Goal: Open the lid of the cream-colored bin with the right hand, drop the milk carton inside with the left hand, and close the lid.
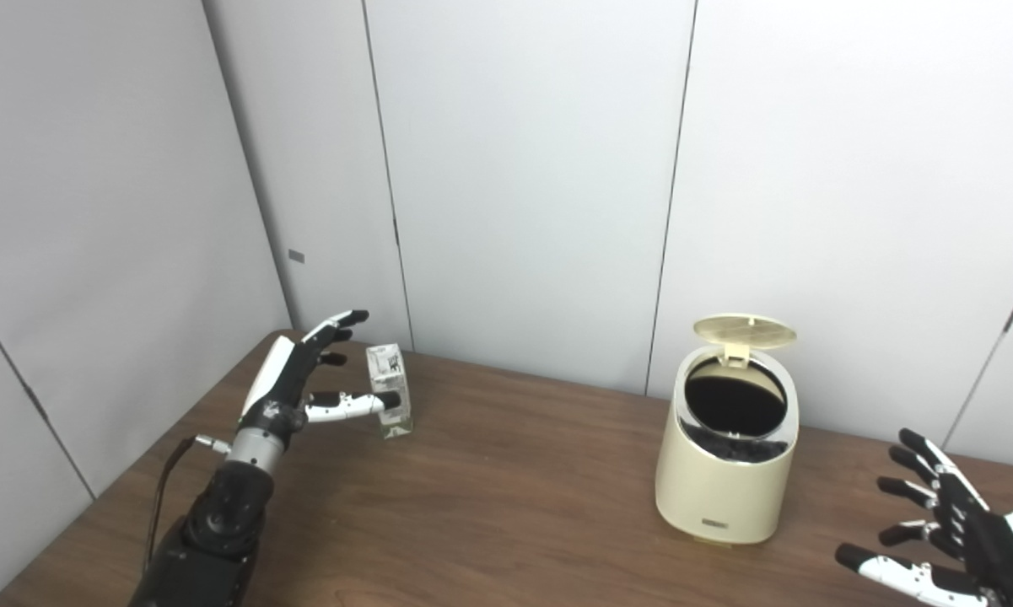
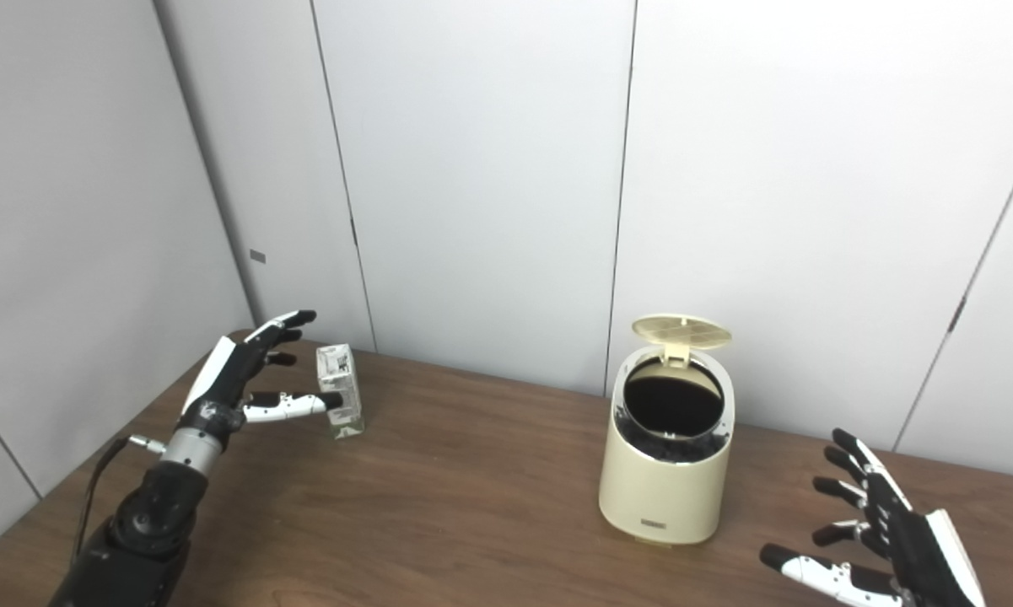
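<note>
Fingers [image 1: 350,405] spread apart, the left hand [image 1: 299,379] reaches beside the small upright white milk carton [image 1: 390,389] on the brown wooden worktop [image 1: 506,497], far left of the cream-coloured round bin [image 1: 725,472], its lid [image 1: 744,331] raised, while the right hand [image 1: 953,531] hovers splayed and empty at the bin's right.

Cream bin [image 1: 728,472], white-green milk carton [image 1: 390,388], brown woodgrain table [image 1: 489,497].

A dark wooden tabletop [image 1: 506,497] is backed by pale grey wall panels [image 1: 523,169] divided by thin vertical seams.
</note>
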You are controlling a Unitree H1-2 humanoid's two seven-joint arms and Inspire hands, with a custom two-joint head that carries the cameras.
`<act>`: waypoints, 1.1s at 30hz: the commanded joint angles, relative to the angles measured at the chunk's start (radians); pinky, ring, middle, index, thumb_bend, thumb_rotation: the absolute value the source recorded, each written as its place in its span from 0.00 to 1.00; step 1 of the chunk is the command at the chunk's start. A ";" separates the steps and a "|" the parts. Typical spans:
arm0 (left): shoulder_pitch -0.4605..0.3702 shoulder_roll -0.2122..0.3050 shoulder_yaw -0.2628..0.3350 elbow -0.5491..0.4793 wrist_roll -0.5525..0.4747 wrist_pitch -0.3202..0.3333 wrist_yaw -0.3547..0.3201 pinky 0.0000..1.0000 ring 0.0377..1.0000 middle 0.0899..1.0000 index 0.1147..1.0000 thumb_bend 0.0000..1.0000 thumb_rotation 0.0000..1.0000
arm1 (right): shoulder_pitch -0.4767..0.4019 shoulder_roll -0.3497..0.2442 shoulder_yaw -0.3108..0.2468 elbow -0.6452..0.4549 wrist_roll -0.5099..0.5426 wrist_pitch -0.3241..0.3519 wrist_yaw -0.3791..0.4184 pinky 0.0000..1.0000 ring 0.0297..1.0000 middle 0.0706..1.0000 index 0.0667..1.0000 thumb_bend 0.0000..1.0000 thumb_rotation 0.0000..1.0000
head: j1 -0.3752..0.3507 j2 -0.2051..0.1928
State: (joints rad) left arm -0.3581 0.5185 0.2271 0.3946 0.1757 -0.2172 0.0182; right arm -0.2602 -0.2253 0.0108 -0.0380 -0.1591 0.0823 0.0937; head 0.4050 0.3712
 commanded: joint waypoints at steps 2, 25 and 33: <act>-0.055 0.043 0.002 0.019 -0.007 -0.015 0.015 0.81 0.90 0.90 0.90 0.99 0.29 | -0.034 -0.013 -0.006 -0.047 -0.003 0.004 -0.001 0.52 0.80 0.89 0.91 0.74 0.21 | -0.008 0.003; -0.105 0.010 -0.019 0.248 -0.021 -0.045 0.132 0.84 0.91 0.94 0.97 0.95 0.30 | -0.008 -0.015 -0.002 -0.124 -0.029 0.065 0.002 0.53 0.80 0.87 0.91 0.69 0.12 | -0.015 0.013; -0.105 -0.021 0.001 0.256 -0.172 -0.057 0.037 0.85 0.88 0.90 0.96 0.96 0.28 | -0.001 -0.009 -0.001 -0.147 -0.019 0.085 0.009 0.61 0.84 0.91 0.94 0.65 0.01 | -0.020 0.015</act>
State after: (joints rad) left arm -0.4143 0.4767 0.2150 0.6618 0.0353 -0.2249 0.0659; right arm -0.2399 -0.2252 0.0121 -0.1410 -0.1816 0.1836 0.1008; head 0.3850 0.3866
